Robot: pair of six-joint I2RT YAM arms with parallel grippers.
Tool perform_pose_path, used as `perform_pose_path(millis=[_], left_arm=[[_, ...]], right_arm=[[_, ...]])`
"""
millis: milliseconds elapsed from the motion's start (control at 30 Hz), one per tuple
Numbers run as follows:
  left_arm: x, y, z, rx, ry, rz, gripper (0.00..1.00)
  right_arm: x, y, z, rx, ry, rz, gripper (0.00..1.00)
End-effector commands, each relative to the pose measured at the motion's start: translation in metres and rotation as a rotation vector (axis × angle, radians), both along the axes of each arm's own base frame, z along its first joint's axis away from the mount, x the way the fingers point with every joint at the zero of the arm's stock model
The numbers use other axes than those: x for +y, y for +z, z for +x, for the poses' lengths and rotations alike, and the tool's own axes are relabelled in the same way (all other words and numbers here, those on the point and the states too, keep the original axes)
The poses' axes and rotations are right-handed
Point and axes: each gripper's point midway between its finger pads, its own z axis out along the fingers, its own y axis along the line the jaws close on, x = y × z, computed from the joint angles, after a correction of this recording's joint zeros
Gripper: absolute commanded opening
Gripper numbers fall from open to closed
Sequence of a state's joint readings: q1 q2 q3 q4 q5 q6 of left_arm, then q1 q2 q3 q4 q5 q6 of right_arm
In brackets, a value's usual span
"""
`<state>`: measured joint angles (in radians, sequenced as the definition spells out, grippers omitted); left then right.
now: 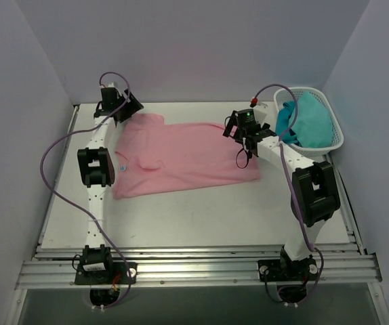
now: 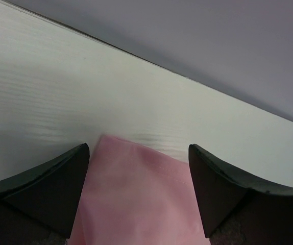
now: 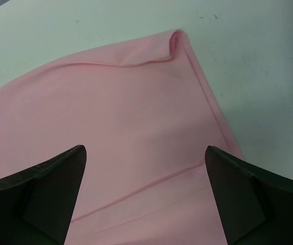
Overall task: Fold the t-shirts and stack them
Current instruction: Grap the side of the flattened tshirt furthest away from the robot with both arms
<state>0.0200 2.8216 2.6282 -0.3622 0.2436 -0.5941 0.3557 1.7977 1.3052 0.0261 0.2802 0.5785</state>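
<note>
1. On the worktop (image 1: 201, 217) between my two arms, the pink t-shirt (image 1: 181, 159) lies spread flat, neck opening toward the left.
2. My left gripper (image 1: 123, 105) sits at the shirt's far-left corner. Its jaws are wide apart, and a pink edge lies between them unpinched. The wrist view cuts off the rest of the cloth.
3. My right gripper (image 1: 240, 135) hangs over the shirt's far-right corner and hides it from above. The jaws are spread wide and hold nothing. A rolled corner of the hem shows ahead of them.
4. At the far right, a white basket (image 1: 335, 139) holds bunched teal cloth (image 1: 310, 118). I cannot tell what garment it is.
</note>
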Motion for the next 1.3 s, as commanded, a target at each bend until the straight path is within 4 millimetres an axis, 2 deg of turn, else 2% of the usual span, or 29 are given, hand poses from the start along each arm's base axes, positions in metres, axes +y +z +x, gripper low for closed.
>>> perform_pose_path(millis=[0,33,67,167,367,533,600,767,800,833,900,1033,1067,1267], left_arm=[[-0.012,-0.028,-0.006,0.057,-0.017,-0.049,0.86],[-0.013,-0.027,-0.006,0.058,-0.016,-0.051,0.84],[-0.013,-0.026,-0.005,0.054,-0.012,-0.050,0.77],[-0.011,-0.028,-0.006,0.059,-0.003,-0.042,0.71],[-0.006,-0.036,-0.008,0.078,0.020,-0.024,0.41],[-0.001,-0.034,-0.009,0.085,0.036,-0.007,0.13],[0.000,-0.032,-0.009,0.080,0.044,-0.002,0.06],[0.003,-0.034,-0.010,0.082,0.049,-0.008,0.02],[0.003,-0.033,-0.010,0.081,0.049,-0.005,0.02],[0.004,-0.033,-0.010,0.082,0.050,-0.005,0.02],[0.005,-0.033,-0.011,0.082,0.055,-0.004,0.02],[0.006,-0.034,-0.011,0.082,0.061,-0.007,0.02],[0.006,-0.032,-0.010,0.079,0.061,-0.007,0.02],[0.008,-0.032,-0.011,0.076,0.067,-0.003,0.02]], right_arm=[[-0.009,0.011,0.004,-0.024,-0.044,-0.012,0.97],[-0.010,0.012,0.004,-0.025,-0.047,-0.013,0.97],[-0.012,0.012,0.005,-0.023,-0.050,-0.015,0.97],[-0.018,0.011,0.005,-0.022,-0.064,-0.018,0.97],[-0.024,-0.008,0.008,0.006,-0.096,-0.020,0.97],[-0.035,-0.029,0.027,0.039,-0.125,-0.025,0.96],[-0.043,-0.039,0.040,0.053,-0.142,-0.018,0.96],[-0.054,-0.047,0.076,0.045,-0.159,0.002,0.95],[-0.055,-0.059,0.082,0.062,-0.161,0.001,0.95],[-0.057,-0.050,0.091,0.052,-0.164,0.005,0.94],[-0.058,-0.054,0.095,0.067,-0.163,-0.008,0.94],[-0.053,-0.047,0.104,0.039,-0.154,0.017,0.93],[-0.050,-0.042,0.107,0.031,-0.148,0.021,0.93],[-0.034,-0.040,0.113,0.027,-0.120,0.050,0.90]])
